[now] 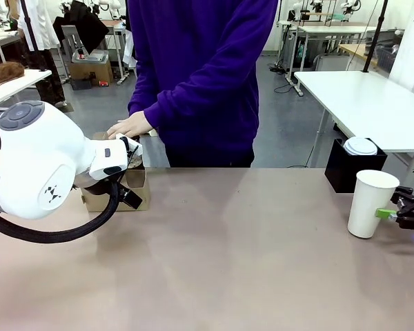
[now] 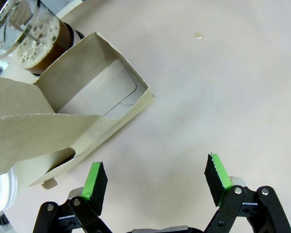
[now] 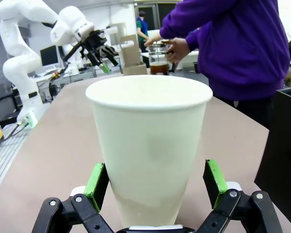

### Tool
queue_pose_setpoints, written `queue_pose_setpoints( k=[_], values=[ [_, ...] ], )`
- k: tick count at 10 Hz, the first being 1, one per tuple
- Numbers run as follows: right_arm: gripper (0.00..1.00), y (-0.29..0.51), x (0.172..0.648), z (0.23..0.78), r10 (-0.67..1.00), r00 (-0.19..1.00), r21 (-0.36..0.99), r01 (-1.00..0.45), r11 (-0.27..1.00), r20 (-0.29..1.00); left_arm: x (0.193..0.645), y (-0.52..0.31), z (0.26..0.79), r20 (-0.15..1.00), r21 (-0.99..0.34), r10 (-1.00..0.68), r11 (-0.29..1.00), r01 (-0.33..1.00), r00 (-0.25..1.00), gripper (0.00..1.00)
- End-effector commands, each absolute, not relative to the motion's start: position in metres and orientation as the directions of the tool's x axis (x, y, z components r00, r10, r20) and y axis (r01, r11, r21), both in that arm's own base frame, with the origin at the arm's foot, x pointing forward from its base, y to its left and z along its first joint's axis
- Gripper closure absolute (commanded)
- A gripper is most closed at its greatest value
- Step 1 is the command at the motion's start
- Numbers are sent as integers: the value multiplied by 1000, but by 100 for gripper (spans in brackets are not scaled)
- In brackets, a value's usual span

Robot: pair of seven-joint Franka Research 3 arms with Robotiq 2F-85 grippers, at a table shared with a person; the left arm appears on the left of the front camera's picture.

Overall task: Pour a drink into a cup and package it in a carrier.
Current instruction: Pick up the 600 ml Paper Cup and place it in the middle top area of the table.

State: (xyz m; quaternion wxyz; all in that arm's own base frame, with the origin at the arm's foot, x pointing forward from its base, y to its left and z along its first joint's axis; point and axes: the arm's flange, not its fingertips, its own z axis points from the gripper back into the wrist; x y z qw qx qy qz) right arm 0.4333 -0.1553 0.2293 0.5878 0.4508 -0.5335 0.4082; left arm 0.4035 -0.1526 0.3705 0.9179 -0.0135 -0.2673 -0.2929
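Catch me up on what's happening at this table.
The right gripper sits open with its jaws either side of the white cup, not clamped on it. The left gripper hovers open beside the cardboard carrier. A person's hand holds the pitcher of dark, foamy drink by the carrier, across the table from the cup.

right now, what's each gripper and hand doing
Left gripper: open, empty, beside the carrier.
Right gripper: open around the cup, pads clear of it.
Person's hand: on the pitcher.
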Motion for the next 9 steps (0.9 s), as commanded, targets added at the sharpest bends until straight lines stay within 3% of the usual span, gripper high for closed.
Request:
queue_pose_setpoints(
  k=[1, 8, 9],
  values=[
    [0, -141, 430, 232, -26, 111, 114, -968, 224, 993, 403, -152, 371, 499, 130, -529, 829, 544, 686, 0],
    [0, -113, 435, 221, -55, 99, 108, -974, 201, 994, 403, -152, 371, 499, 130, -529, 829, 544, 686, 0],
    [20, -116, 436, 222, -55, 119, 129, -967, 221, 991, 403, -152, 371, 499, 130, -529, 829, 544, 686, 0]
  ],
)
